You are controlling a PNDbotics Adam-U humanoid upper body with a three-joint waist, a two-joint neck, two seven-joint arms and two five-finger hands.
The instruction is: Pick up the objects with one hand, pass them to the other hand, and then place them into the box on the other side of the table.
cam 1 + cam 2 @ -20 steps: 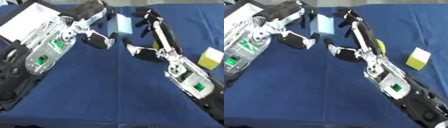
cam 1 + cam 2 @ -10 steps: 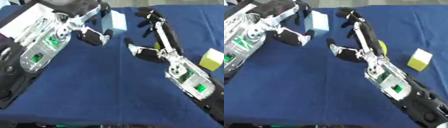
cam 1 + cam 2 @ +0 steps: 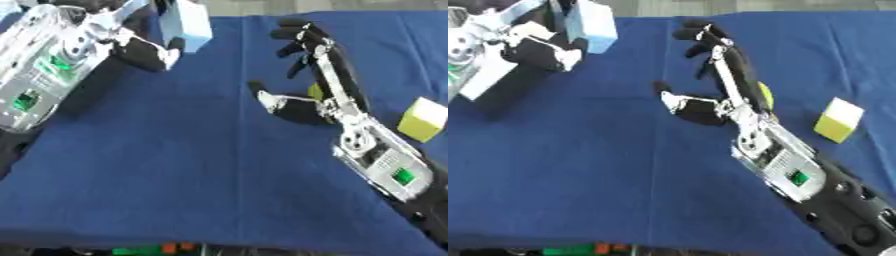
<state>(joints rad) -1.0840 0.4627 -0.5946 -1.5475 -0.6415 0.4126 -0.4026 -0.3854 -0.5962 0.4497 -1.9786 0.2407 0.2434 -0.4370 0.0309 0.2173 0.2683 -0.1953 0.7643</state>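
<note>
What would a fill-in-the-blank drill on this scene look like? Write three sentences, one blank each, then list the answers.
1. The light blue block is held by the robot's ____ hand.
2. The right hand holds nothing, and its fingers are ____.
3. The yellow cube sits on the ____ tablecloth, near the right edge.

Missing words: left; open; blue

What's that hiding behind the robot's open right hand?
Behind the right hand, a sliver of something yellow-green peeks out on the blue cloth. The hand covers most of it, so its shape stays unclear. A yellow block sits apart, further right.
</note>
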